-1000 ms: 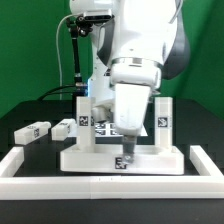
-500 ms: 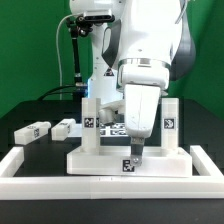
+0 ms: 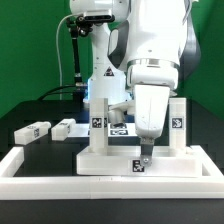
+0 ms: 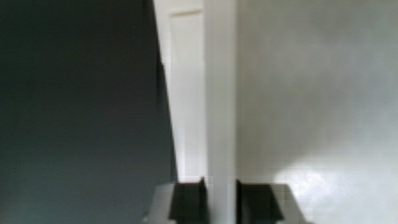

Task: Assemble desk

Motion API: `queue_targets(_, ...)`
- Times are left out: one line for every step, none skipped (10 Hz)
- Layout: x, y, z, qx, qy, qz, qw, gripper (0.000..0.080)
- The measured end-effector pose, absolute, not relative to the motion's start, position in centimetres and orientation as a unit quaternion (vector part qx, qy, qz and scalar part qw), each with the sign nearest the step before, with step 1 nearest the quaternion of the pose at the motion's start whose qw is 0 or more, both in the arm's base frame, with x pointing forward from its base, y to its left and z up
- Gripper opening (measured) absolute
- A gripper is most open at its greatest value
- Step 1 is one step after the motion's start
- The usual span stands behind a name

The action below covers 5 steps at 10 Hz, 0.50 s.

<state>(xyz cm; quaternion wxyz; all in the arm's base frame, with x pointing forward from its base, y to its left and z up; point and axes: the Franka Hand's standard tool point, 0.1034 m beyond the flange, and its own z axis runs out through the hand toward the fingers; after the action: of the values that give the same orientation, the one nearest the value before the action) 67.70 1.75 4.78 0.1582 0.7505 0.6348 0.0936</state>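
The desk panel point(image 3: 115, 160) is white with a raised rim and lies flat on the table. Two white leg posts stand upright on it, one point(image 3: 98, 125) at its left and one point(image 3: 177, 118) at its right. My gripper point(image 3: 145, 153) comes straight down onto the panel's front rim and is shut on it. In the wrist view the rim point(image 4: 219, 90) runs as a white strip between my two dark fingers point(image 4: 178, 203), with my gripper point(image 4: 222, 203) closed around it. Two loose leg posts point(image 3: 32, 131) point(image 3: 65, 127) lie on the table at the exterior view's left.
The low white border rail point(image 3: 100, 185) runs along the front, with ends at the left point(image 3: 10, 160) and right point(image 3: 214, 162). The marker board point(image 3: 118, 128) lies behind the panel, partly hidden. The arm's base and cables stand at the back.
My gripper and the desk panel with its two upright legs have slid toward the exterior view's right. The loose legs have not moved.
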Motion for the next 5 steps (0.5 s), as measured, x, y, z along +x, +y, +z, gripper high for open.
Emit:
queue_targets(67.7,1.72,4.77,0.75,0.635,0.094,0.158,0.0071)
queue_targets(67.71,1.67,4.76,0.751,0.634,0.094,0.159,0.0071)
queue_targets(67.72,1.6,4.77,0.753,0.632,0.092,0.158,0.0071)
queue_targets(67.63,1.66,4.77,0.773,0.611,0.08,0.148,0.0071)
queue_targets(67.61,1.99,4.92,0.783,0.603,0.057,0.14,0.0071)
